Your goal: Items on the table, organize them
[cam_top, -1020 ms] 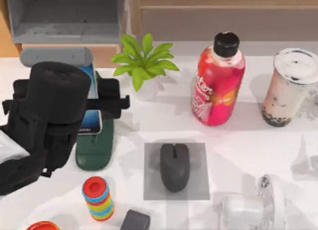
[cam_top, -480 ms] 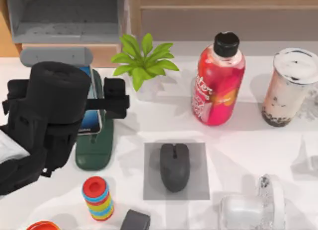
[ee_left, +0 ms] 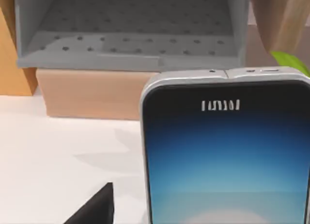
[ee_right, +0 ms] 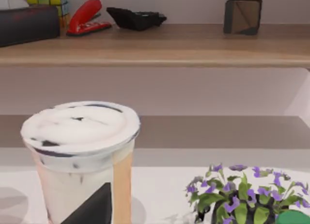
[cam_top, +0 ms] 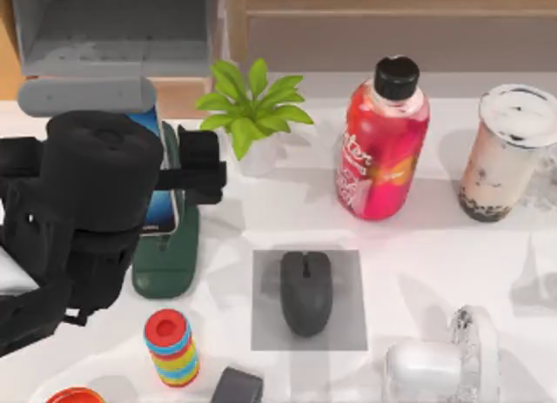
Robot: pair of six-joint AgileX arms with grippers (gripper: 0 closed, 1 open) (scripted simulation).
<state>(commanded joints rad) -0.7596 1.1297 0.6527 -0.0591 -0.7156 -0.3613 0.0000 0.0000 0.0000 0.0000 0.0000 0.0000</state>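
The smartphone stands on the dark green stand at the table's left, its glowing screen large in my left wrist view, and my left gripper sits around it; whether the jaws grip it or only bracket it I cannot tell. To do this well, I judge I should keep it square on the stand and move gently. The mouse lies on the grey mat. The milk-tea cup stands far right, close before my right wrist camera; that gripper's jaw state I cannot tell.

bright even light | soft shadows on table | slight blur
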